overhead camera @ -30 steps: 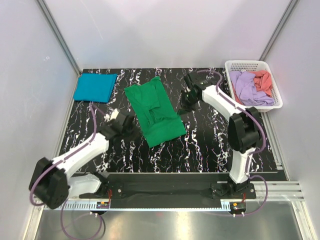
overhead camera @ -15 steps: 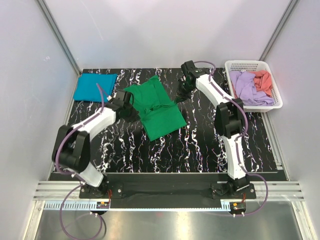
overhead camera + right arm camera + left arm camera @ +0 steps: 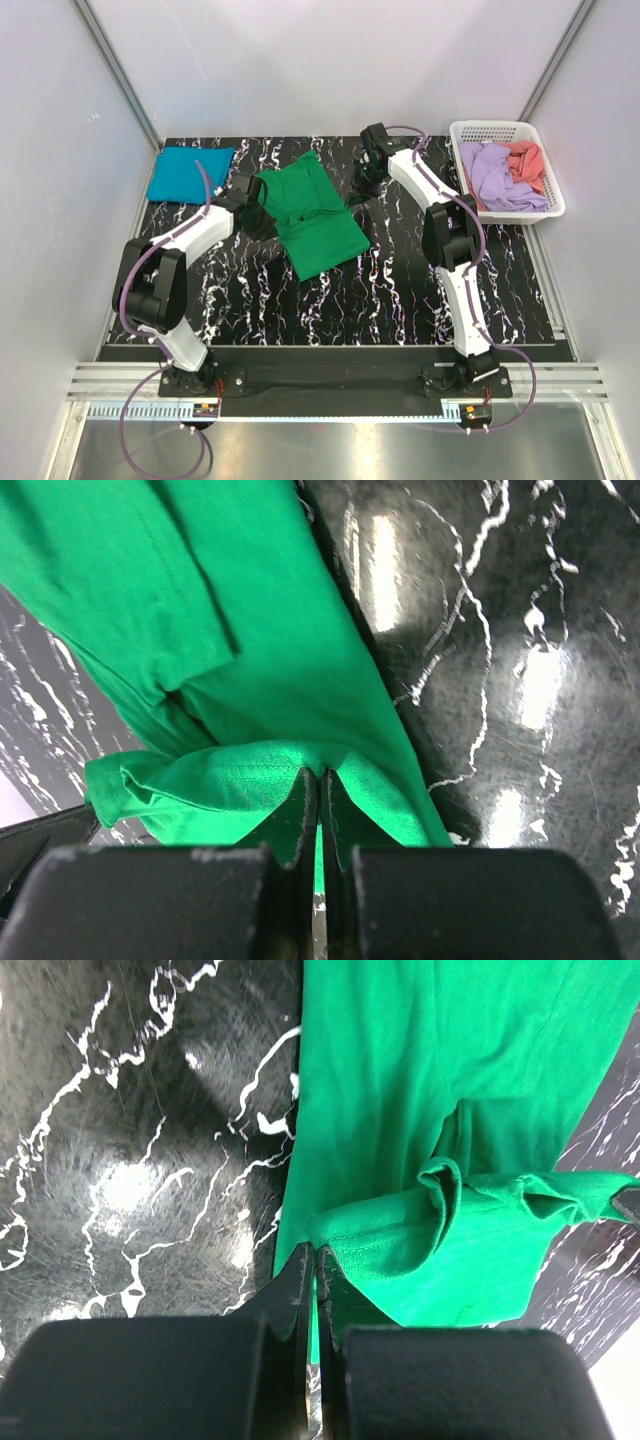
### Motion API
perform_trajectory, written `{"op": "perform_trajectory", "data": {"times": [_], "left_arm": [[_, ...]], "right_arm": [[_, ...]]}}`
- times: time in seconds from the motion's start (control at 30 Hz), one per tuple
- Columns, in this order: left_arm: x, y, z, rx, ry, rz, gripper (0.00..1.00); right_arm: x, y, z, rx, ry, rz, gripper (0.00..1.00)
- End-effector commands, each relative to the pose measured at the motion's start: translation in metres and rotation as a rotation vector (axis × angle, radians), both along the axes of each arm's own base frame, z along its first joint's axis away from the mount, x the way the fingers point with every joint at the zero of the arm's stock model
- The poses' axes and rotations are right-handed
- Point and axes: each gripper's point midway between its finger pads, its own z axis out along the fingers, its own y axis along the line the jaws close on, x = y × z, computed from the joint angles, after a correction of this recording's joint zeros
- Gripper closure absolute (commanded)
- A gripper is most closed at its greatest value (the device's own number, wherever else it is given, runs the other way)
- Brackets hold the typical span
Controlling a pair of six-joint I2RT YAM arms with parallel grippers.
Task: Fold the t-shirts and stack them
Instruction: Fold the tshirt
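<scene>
The bright green t-shirt [image 3: 318,228] lies partly folded mid-table on the black marbled table [image 3: 400,280]. My left gripper [image 3: 259,203] is shut on its left edge; the left wrist view shows the jaws [image 3: 317,1252] pinching a fold of green cloth [image 3: 420,1110]. My right gripper [image 3: 357,186] is shut on its right edge; the right wrist view shows the jaws [image 3: 320,775] pinching a raised green fold [image 3: 250,660]. The teal-blue t-shirt [image 3: 190,173] lies folded to a rectangle at the far left. The lilac t-shirt [image 3: 495,178] and the coral t-shirt [image 3: 526,158] lie crumpled in the basket.
The white lattice basket [image 3: 458,129] stands at the far right corner. White walls and metal frame posts close in the table at the back and sides. The arms' base rail runs along the near edge.
Both grippers have moved toward the far side, the left one most, up to the shirt's left edge. The green shirt has bunched and its near hem has shifted slightly away.
</scene>
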Motion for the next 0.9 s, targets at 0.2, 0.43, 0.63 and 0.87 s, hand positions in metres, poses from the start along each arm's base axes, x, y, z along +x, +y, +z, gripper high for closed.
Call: {"op": "perform_trajectory", "data": {"times": [0.2,0.43,0.63,0.87], "left_arm": [[0.021,0.002,0.002,-0.011,-0.032,-0.018,1.00],[0.025,0.006,-0.005,-0.008,-0.018,-0.023,1.00],[0.040,0.004,-0.011,-0.012,-0.009,-0.044,1.00],[0.055,0.013,0.000,0.021,-0.030,-0.038,0.75]], "right_arm": [[0.029,0.006,0.023,0.069,-0.100,-0.010,1.00],[0.033,0.008,0.010,0.071,-0.069,-0.030,0.98],[0.034,0.004,-0.004,0.057,-0.049,-0.041,0.97],[0.048,0.001,0.009,0.094,-0.075,-0.064,0.70]]}}
